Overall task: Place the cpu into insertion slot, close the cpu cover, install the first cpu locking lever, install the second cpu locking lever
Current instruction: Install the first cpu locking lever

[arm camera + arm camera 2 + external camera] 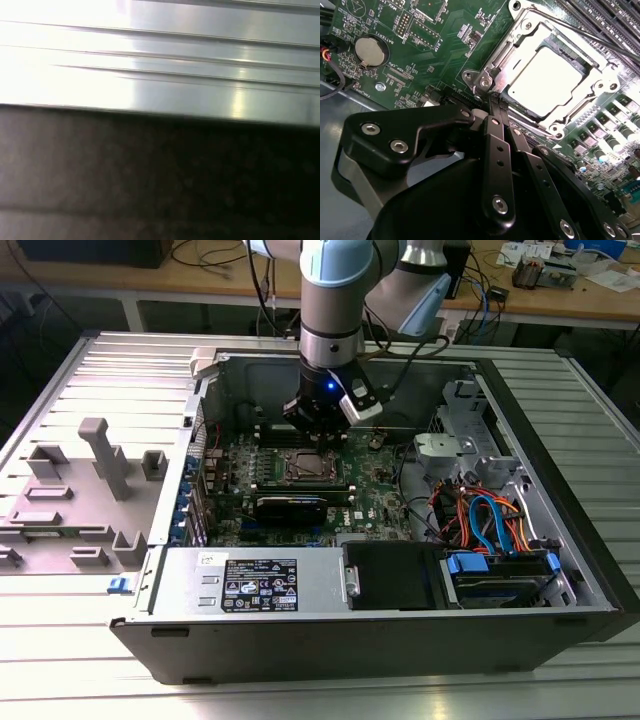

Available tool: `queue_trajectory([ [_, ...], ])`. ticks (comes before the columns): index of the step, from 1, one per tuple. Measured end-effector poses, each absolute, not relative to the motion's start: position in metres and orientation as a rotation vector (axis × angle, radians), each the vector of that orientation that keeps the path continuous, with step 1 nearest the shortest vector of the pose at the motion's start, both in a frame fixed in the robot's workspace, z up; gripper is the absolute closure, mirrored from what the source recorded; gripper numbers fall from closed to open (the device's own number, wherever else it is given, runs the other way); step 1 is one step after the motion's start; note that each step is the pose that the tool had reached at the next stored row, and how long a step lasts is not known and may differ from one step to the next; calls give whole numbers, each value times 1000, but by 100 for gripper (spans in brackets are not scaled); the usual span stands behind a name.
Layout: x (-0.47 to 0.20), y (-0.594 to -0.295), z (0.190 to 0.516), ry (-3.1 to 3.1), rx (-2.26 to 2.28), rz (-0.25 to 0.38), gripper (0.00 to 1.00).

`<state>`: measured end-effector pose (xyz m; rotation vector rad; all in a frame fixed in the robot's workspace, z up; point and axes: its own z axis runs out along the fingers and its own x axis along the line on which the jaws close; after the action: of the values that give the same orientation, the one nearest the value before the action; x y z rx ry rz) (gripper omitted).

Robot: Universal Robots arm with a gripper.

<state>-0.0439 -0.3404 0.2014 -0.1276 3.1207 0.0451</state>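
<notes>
While the cpu is sitting under the cpu cover, the gripper is hovering at the socket's corner, fingers pinched together, holding nothing.

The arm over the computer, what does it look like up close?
The arm is a thick silver-grey tube with pale blue joint caps and a small blue light near its wrist. Black cables trail behind it. The gripper is matt black, built of flat linked bars fastened with silver screws.

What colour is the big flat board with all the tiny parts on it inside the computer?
Green. The motherboard shows best in the second wrist view.
</notes>
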Motion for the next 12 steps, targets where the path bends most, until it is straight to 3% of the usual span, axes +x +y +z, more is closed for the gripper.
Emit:
queue_trajectory([
  [12, -44, -344, 209, 3121, -128, 51, 89],
])
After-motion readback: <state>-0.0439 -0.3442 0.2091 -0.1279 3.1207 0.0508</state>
